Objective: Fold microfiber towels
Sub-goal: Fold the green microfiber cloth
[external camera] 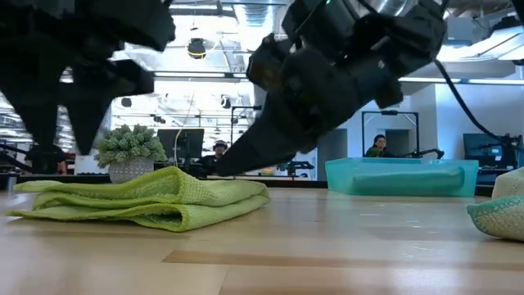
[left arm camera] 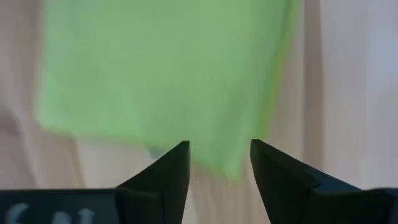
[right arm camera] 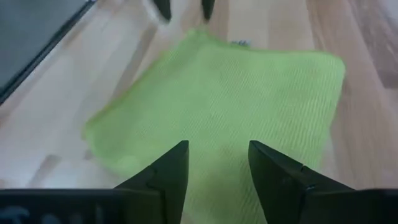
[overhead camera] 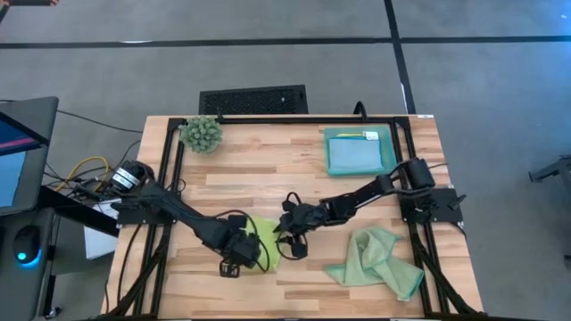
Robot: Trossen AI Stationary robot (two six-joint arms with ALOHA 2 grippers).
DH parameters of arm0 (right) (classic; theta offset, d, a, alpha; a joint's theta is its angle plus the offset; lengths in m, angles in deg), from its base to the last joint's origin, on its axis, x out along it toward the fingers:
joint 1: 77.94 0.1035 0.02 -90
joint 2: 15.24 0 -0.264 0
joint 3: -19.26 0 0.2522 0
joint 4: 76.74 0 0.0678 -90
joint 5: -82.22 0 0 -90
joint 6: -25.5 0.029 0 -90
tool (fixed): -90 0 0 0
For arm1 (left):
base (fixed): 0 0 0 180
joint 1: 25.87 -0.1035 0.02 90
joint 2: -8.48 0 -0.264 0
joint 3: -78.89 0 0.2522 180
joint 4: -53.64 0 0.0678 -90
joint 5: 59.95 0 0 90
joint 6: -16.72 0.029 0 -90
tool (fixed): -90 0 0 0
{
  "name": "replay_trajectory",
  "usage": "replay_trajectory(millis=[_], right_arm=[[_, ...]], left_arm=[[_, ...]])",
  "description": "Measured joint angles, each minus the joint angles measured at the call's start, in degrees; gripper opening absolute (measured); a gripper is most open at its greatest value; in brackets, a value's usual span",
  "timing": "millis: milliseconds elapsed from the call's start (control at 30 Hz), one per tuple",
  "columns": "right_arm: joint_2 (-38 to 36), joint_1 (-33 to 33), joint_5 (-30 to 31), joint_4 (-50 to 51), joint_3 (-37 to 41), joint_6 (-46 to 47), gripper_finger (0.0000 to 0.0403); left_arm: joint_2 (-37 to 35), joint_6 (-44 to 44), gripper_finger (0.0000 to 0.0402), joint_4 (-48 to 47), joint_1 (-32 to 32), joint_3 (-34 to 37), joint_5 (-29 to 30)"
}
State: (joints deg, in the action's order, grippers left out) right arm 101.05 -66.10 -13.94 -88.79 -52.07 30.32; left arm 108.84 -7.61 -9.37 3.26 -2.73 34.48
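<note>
The lime towel (overhead camera: pixel 264 239) lies folded on the tabletop near the front edge, left of centre. Both end effectors hover over it with fingers parted and nothing in them: the left end effector (left arm camera: pixel 219 163) above its front-left part, the right end effector (right arm camera: pixel 217 163) above its right side. This looks like the approach to a grasp on the towel. The sage towel (overhead camera: pixel 375 259) sits crumpled toward the front right corner, and a blue towel (overhead camera: pixel 355 157) lies in the tray (overhead camera: pixel 357 134) at the back right. Next, I judge, the folded towel needs lifting away cleanly.
</note>
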Motion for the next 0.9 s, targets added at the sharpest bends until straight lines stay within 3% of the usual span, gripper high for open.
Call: replay_trajectory(millis=[100, 267, 400, 567, 767, 900], right_arm=[[1.1, -0.2, 0.1, -0.7, -0.1, -1.4, 0.0175], [1.3, -0.1, 0.1, 1.6, -0.1, -2.4, 0.0157], [0.7, -0.1, 0.1, 2.7, 0.0, -2.4, 0.0144], [-1.2, 0.0, 0.1, 3.1, -0.1, -3.8, 0.013], [-4.1, 0.0, 0.2, 2.8, -0.1, -4.5, 0.0122], [-3.3, 0.2, 0.2, 3.7, -0.1, -4.5, 0.0112]], left_arm=[[0.0, 1.4, 0.0155, 10.3, 1.0, 3.2, 6.1], [0.0, 0.4, 0.0127, 21.7, -0.9, 8.2, 5.8], [0.0, -1.5, 0.0091, 22.8, -4.2, 10.9, 3.6], [-1.9, 0.7, 0.0048, 17.3, -7.7, 9.8, 4.7], [-6.0, 2.8, 0.002, 20.8, -8.4, 10.0, 9.0], [-5.1, 2.7, 0.0003, 30.3, -8.6, 14.2, 7.7]])
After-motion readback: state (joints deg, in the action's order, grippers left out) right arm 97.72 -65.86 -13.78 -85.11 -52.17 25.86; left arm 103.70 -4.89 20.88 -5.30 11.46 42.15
